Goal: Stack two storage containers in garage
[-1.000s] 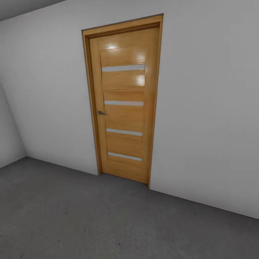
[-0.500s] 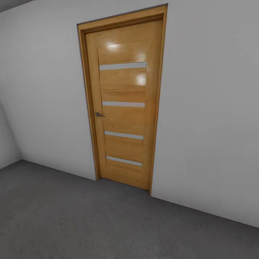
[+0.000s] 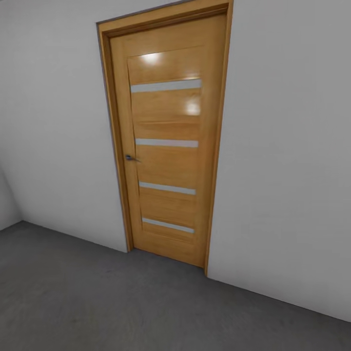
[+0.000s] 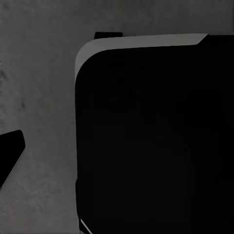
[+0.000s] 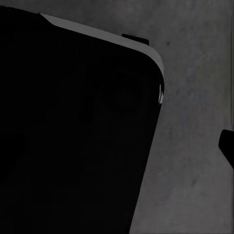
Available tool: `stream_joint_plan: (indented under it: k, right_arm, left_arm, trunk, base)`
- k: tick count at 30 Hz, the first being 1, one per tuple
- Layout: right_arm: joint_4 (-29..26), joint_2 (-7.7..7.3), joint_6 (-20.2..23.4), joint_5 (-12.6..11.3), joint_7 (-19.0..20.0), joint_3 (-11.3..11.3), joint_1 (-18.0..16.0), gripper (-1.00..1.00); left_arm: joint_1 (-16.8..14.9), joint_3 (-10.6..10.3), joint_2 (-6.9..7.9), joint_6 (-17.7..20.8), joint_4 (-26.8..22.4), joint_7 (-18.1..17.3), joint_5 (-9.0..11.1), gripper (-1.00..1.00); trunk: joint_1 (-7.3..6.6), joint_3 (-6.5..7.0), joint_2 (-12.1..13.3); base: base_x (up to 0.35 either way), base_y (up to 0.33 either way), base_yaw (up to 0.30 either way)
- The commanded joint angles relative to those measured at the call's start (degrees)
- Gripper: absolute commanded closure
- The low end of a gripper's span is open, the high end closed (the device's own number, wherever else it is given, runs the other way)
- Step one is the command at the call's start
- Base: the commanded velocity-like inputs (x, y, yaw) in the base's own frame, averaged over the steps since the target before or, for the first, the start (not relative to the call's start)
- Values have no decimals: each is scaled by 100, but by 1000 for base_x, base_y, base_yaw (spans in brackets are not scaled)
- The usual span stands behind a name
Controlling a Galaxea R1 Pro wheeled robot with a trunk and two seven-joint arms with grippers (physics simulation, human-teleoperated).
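The head view faces a closed wooden door (image 3: 165, 146) with four pale horizontal strips and a small metal handle (image 3: 130, 158) on its left edge, set in a wooden frame in a plain white wall (image 3: 287, 170). Below it spreads the floor (image 3: 97, 302), dark grey mottled concrete that runs up to the wall and the door's sill. Each wrist view looks down at the same grey concrete, with a large black rounded-cornered body (image 4: 151, 141) of the robot covering much of the left wrist view and a like black mass (image 5: 73, 126) covering much of the right wrist view. A small dark tip (image 4: 9, 153) juts in at one edge of the left wrist view; whether the fingers of either gripper are spread or closed cannot be told. The room matches the garage, and no container can be placed from these views.
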Motion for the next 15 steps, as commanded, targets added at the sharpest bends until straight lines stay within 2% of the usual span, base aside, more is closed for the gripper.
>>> stream_joint_plan:
  k: [1,15]
  right_arm:
    - [0,-1,-18,-56,1,49,-1,-100]
    - [0,-4,-18,-56,1,49,-1,-100]
  left_arm:
    - [-1,3,0,-11,-1,1,7,-100]
    - [-1,3,7,-18,-1,1,15,-100]
  trunk:
    - [3,-5,-2]
    - [3,-5,-2]
  base:
    - [322,0,0]
    - [317,0,0]
